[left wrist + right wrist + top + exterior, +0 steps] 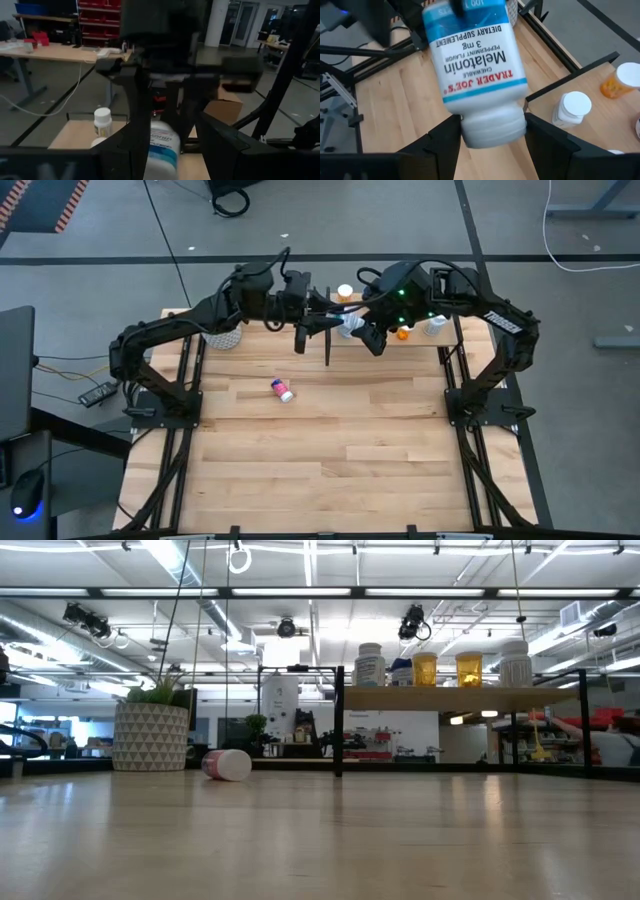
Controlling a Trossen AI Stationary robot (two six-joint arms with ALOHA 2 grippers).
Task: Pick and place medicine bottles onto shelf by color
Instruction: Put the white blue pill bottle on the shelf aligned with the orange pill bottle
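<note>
My right tool (490, 132) is clamped on the white cap end of a white bottle (475, 65) with a blue band, the Melatonin one, fingers partly closed around it. In the overhead shot that puts it at the upper middle of the frame, over the shelf (440, 332). The left tool (322, 320) is right there too, nose to nose with mine, and its own wrist camera shows the same bottle sitting between its fingers. Looks like a handover, but I honestly can't tell if the left is gripping or just framing it.

On the shelf already, in the low camera at right of centre: a white bottle (370, 665), two orange ones (425, 669) and another white one (515, 663). A pink bottle (227, 765) is lying on its side on the worktop (330, 450), left of centre, near the planter (150, 735).

My take on doing this bit well: don't let either tool release until the other clearly has it, since a cap grip is slippery and the bottle hangs tilted. Then set it upright next to the white ones, not the orange, and come down slow so I don't bump the neighbours off the edge.
</note>
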